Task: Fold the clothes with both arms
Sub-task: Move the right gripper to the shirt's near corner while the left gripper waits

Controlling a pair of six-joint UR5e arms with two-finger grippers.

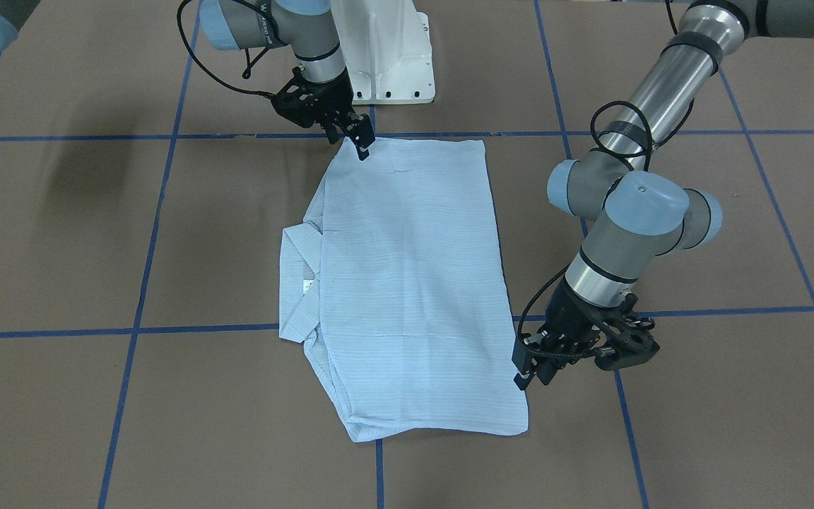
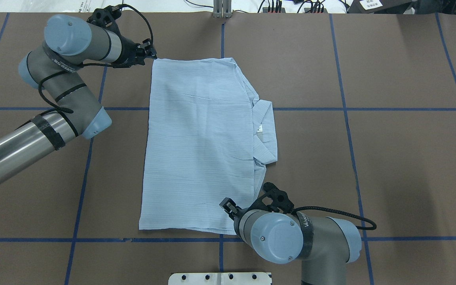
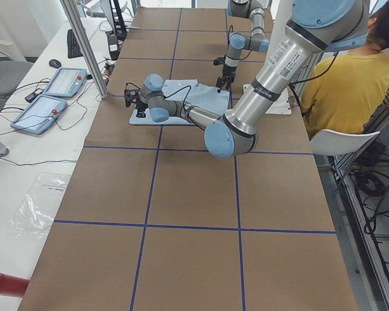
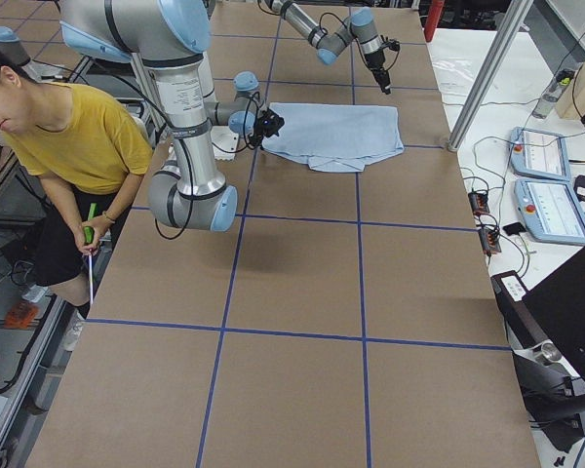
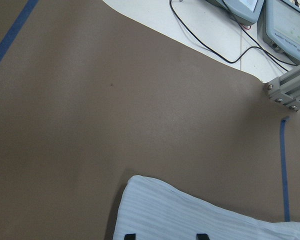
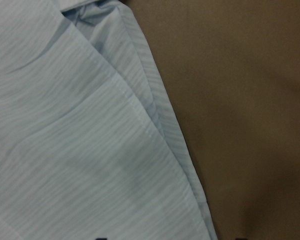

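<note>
The light-blue striped shirt (image 2: 200, 146) lies flat on the brown table, folded into a long rectangle. Its collar (image 2: 265, 130) sticks out on the robot's right side. My left gripper (image 2: 151, 49) hovers at the shirt's far left corner and is open. In the left wrist view the cloth's corner (image 5: 190, 215) lies under the spread fingertips. My right gripper (image 1: 359, 143) is at the shirt's near edge by the robot's base, open and empty. The right wrist view shows folded cloth layers (image 6: 65, 150) and bare table beside them.
The white pedestal base (image 1: 386, 49) stands just behind the shirt's near edge. A person in a yellow shirt (image 3: 350, 84) sits beside the robot. Control tablets (image 3: 52, 97) and cables lie on the white side table past the far edge. Blue tape lines (image 2: 346, 109) cross the table.
</note>
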